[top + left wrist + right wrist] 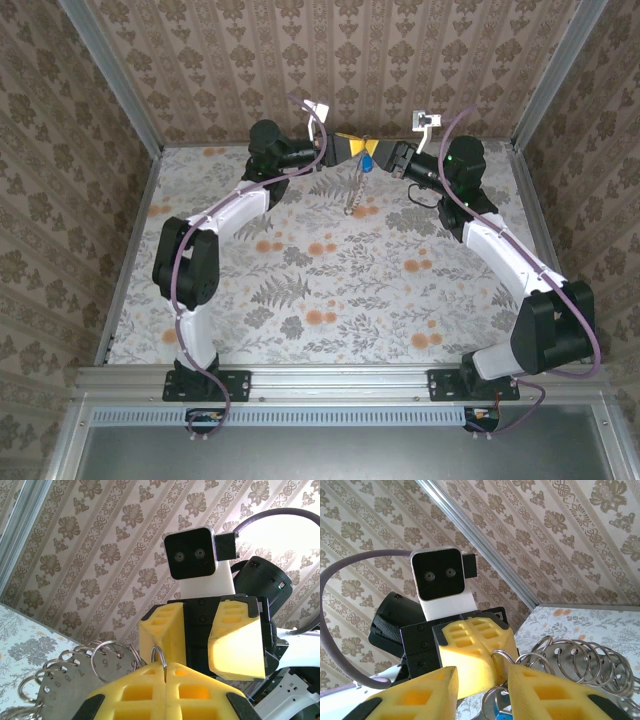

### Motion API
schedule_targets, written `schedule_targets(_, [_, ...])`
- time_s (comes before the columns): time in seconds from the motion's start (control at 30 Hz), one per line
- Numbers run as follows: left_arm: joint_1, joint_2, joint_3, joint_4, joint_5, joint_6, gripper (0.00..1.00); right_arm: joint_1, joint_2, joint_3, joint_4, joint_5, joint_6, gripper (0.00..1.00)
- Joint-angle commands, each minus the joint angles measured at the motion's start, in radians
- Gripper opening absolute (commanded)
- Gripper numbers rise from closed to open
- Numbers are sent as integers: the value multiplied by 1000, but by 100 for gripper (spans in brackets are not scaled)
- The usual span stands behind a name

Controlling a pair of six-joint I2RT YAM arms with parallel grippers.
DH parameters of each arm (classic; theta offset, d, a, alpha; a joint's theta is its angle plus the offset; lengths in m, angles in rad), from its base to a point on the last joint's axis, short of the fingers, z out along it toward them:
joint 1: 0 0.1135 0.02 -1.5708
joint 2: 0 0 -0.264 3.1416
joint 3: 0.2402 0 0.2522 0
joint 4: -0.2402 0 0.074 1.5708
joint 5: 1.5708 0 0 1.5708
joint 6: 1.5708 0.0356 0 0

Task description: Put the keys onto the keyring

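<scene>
one keyring (158, 647), pinched in left hand (165, 667)

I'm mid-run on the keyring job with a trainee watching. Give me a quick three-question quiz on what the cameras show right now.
1. True or false: the left gripper is shut on the keyring.
2. Where do the left gripper and the right gripper meet? A) above their bases B) over the far end of the table C) over the table's left edge
3. Fill in: the key at the gripper tips has a ___ head.
Key: 1 true; 2 B; 3 blue.
</scene>
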Motion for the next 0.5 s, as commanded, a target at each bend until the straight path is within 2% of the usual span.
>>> schedule_targets(0.0, [-6, -6, 40, 52, 1, -19, 0, 7, 13, 24, 39, 11, 8, 33])
schedule_targets(0.13, [-6, -6, 39, 54, 1, -17, 0, 8, 15, 19, 43, 8, 12, 29])
schedule_targets(0.47, [-6, -4, 40, 55, 2, -17, 0, -29, -36, -39, 39, 40, 1, 31])
